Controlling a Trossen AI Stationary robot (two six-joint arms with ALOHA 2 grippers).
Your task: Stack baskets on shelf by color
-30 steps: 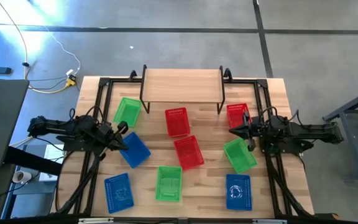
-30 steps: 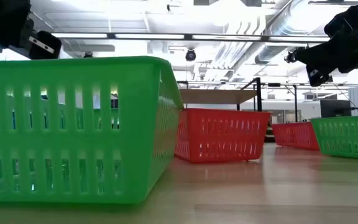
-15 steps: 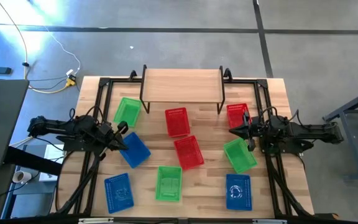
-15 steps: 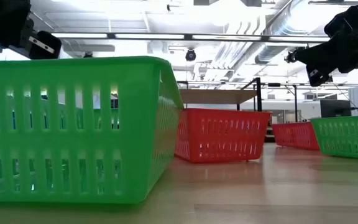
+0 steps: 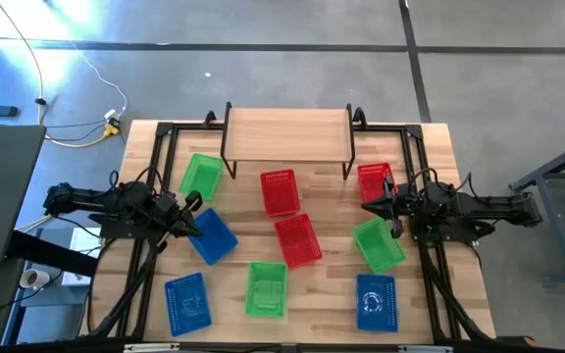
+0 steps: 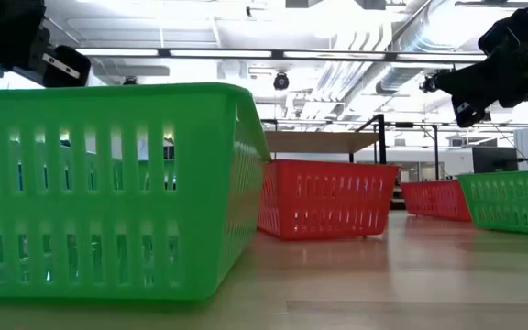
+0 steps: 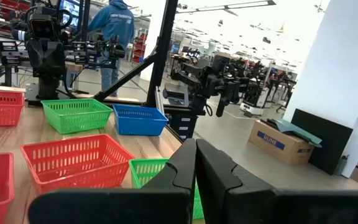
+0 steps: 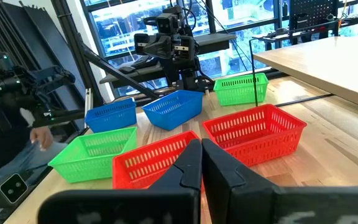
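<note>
Over the table's left edge the left gripper (image 5: 192, 204) hangs clenched and empty, just beside a blue basket (image 5: 211, 236); the right gripper (image 5: 369, 206) likewise, pinched shut near a red basket (image 5: 375, 180). All nine baskets lie scattered on the tabletop; the shelf (image 5: 287, 132) stands bare at the back.

Even, bright overhead light fills the scene. From above, the bench (image 5: 327, 289) is evenly lit, with only faint, soft shadows beside the baskets; a pale glare patch lies on the grey floor (image 5: 77, 49) at far left. At bench height, ceiling strip lights (image 6: 273, 53) blow out to white, and the near green basket (image 6: 108, 183) looms large and slightly soft. In the left wrist view the white wall (image 7: 347, 74) is overexposed.
</note>
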